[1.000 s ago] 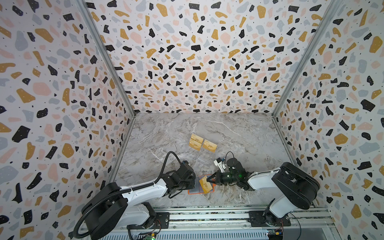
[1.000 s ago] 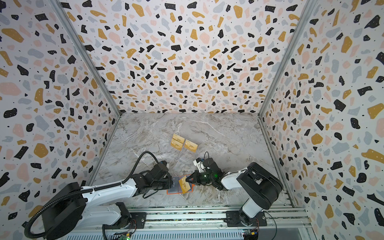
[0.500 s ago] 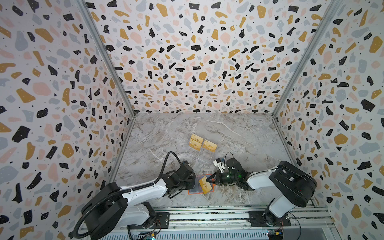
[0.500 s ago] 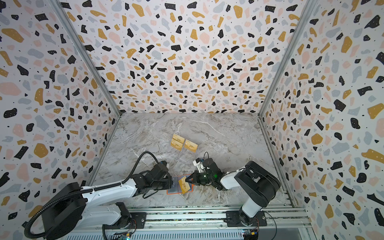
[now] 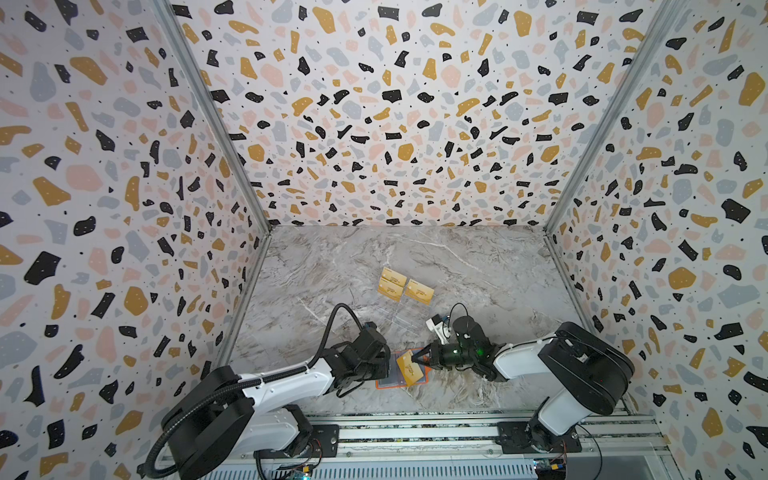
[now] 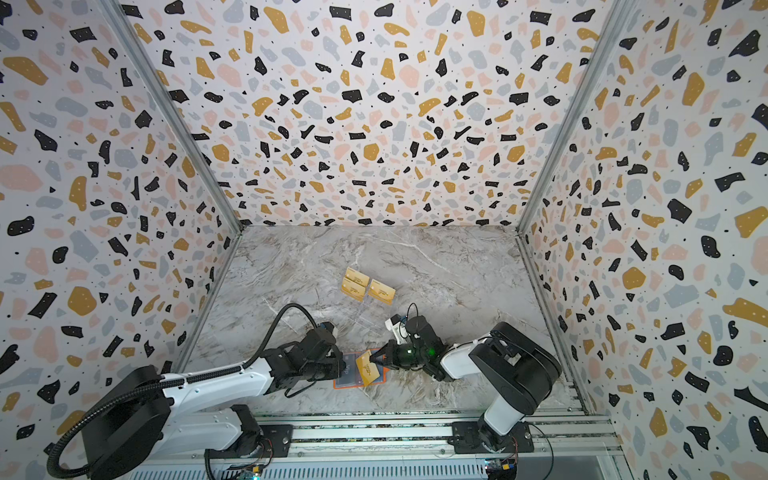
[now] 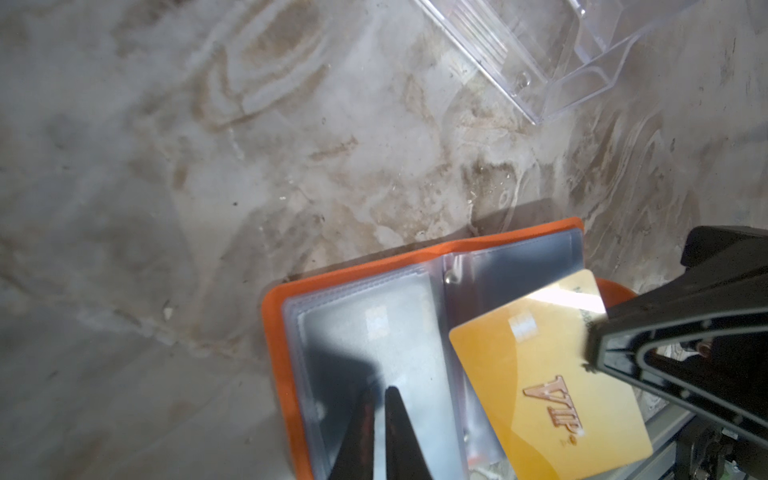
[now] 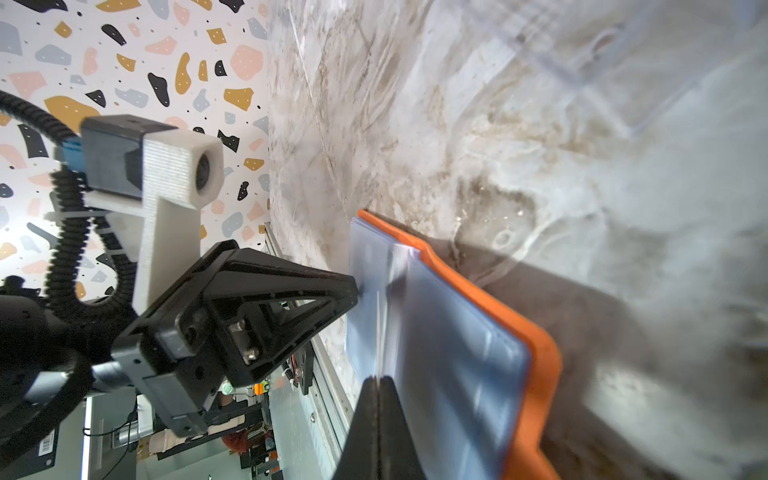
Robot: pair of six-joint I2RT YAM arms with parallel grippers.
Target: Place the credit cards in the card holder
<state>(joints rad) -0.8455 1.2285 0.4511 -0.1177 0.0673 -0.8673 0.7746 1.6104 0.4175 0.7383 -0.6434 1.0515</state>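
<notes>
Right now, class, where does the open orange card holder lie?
In both top views the card holder lies open near the table's front edge, between the left gripper and the right gripper, whose gold card overlaps it.

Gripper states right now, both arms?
Left gripper: shut, tips on the card holder sleeve; pinch unclear.
Right gripper: shut on gold card.

Three cards [image 5: 391, 286] lie well behind the card holder [image 5: 384, 382].
</notes>
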